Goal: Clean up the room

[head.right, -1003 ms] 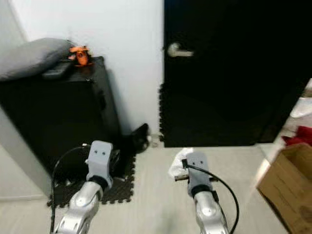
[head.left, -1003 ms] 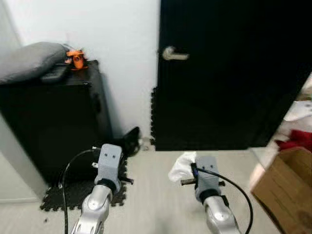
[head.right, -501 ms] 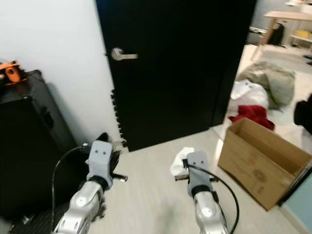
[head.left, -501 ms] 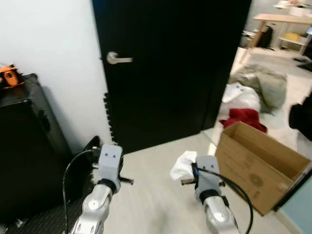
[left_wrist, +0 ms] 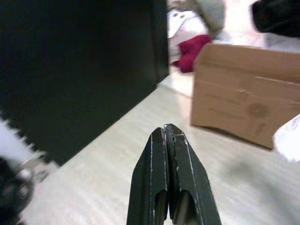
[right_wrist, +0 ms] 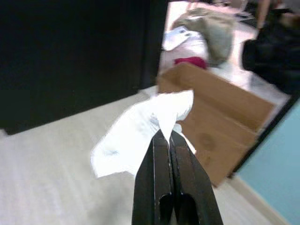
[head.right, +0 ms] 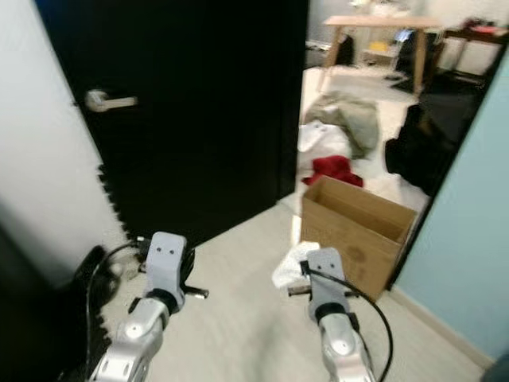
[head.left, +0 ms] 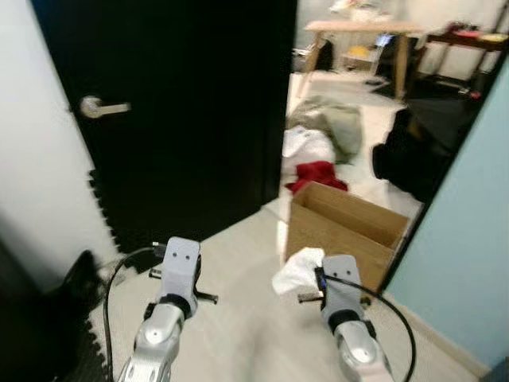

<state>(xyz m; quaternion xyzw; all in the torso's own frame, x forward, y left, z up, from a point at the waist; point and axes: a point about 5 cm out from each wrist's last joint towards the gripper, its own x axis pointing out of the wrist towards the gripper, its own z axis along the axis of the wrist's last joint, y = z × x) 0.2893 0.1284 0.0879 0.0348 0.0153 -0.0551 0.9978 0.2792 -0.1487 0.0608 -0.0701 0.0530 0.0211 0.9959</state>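
Our right hand (right_wrist: 163,137) pinches a white tissue (right_wrist: 136,133), the cardboard box (head.right: 358,231) just ahead; our left hand (left_wrist: 166,132) is closed, empty.

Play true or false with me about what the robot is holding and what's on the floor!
1. The right claw is pinching a white tissue. True.
2. The left claw holds a red cloth. False: it is shut and empty.
3. The cardboard box stands open by the doorway. True.
4. The black door has a round gold knob. False: it has a silver lever handle.
5. The red cloth lies inside the box. False: on the floor beyond it.
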